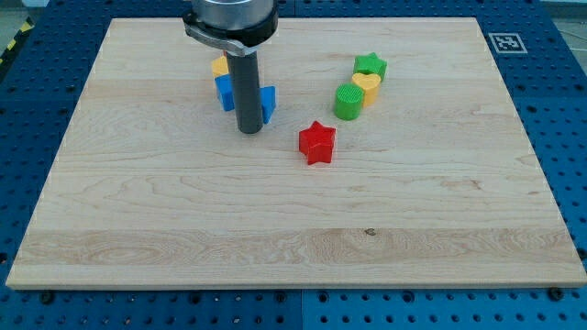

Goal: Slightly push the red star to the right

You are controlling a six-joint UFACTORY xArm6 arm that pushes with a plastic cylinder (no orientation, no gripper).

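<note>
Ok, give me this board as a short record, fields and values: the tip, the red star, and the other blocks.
tip: my tip is on the board, to the view's left of the red star, apart from it
behind rod: blue block, yellow block
upper right cluster: green star, yellow heart, green block
push: not yet begun

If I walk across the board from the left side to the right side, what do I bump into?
Yellow block → blue block → my tip → red star → green cylinder → yellow heart.
</note>
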